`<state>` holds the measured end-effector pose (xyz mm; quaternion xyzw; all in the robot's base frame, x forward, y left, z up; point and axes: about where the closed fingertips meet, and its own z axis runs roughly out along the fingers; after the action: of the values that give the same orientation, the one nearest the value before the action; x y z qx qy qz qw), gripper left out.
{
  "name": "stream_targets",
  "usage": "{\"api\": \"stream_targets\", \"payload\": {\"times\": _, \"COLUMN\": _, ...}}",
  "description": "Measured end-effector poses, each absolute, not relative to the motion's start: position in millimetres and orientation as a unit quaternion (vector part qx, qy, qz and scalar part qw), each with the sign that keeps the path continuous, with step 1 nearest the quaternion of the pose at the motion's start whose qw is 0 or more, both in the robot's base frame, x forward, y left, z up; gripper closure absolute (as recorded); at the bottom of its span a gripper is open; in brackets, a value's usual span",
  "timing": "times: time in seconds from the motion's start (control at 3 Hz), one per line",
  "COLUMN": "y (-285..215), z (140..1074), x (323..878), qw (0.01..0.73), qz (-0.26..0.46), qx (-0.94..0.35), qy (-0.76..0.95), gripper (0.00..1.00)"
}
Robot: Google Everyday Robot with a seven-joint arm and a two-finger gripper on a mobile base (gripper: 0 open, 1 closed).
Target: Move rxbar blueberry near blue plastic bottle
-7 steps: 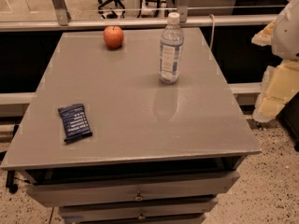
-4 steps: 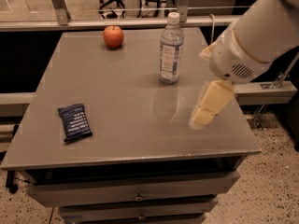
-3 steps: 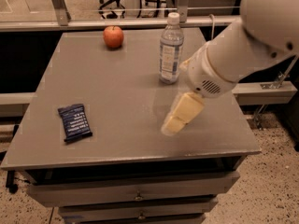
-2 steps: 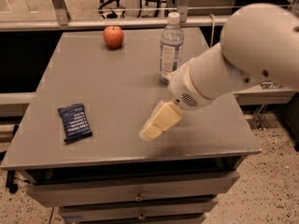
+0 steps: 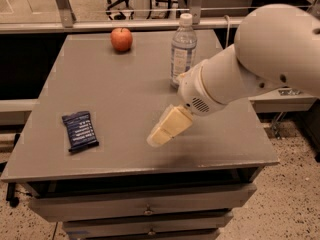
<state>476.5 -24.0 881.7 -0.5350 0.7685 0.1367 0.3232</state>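
The rxbar blueberry [image 5: 80, 130], a flat dark navy bar with white text lines, lies on the grey table [image 5: 125, 89] near its front left edge. The blue plastic bottle [image 5: 183, 49], clear with a white cap, stands upright at the back right of the tabletop. My gripper [image 5: 156, 138], cream-coloured on a thick white arm, hangs over the front middle of the table, right of the bar and in front of the bottle, well apart from both.
A red apple [image 5: 121, 39] sits at the back of the table, left of the bottle. The table has drawers [image 5: 145, 209] below its front edge. A metal rail [image 5: 125, 25] and office chairs stand behind it.
My arm has swung in from the right edge of the view and leftward across the table, the gripper going from beside the table to over its front middle. Bar, bottle and apple have not moved.
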Motion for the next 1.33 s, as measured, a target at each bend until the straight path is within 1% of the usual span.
{"api": "stream_targets", "payload": {"times": 0.33, "y": -7.9, "z": 869.8, "x": 478.4, "qw": 0.334, "qz": 0.151, "qx": -0.539, "qy": 0.759, "gripper": 0.0}}
{"api": "stream_targets", "payload": {"times": 1.0, "y": 86.5, "z": 820.1, "x": 502.2, "qw": 0.386, "qz": 0.231, "qx": -0.554, "qy": 0.7, "gripper": 0.0}}
{"api": "stream_targets", "payload": {"times": 1.33, "y": 117.6, "z": 818.8, "x": 506.6, "qw": 0.399, "qz": 0.257, "qx": -0.551, "qy": 0.686, "gripper": 0.0}}
